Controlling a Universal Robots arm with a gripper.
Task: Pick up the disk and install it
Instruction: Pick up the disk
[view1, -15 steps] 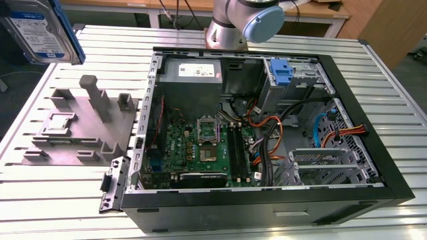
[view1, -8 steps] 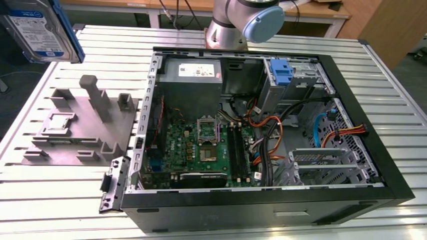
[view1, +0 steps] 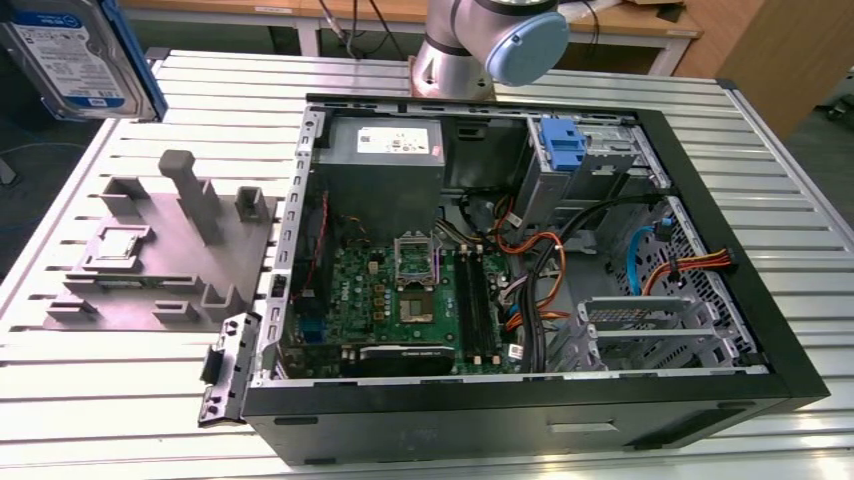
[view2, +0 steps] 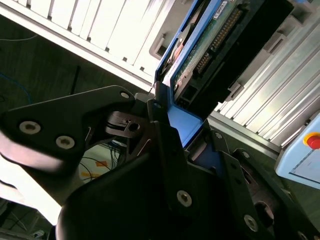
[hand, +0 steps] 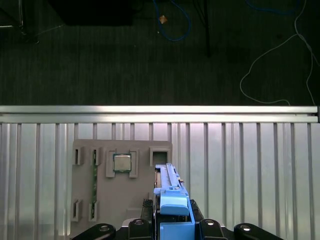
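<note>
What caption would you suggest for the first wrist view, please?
Disk clamped in the gripper above a grey fixture plate holding a chip.

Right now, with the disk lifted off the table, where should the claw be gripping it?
Where it is now: the claw pinches the blue carrier at one end of the disk, coming in endwise. The plastic frame likely offers firm faces, and the circuit board is left free.

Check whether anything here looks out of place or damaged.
Nothing looks damaged or spilled. The disk is not in the open computer case: the gripper holds it aloft by its blue carrier, over the grey fixture.
</note>
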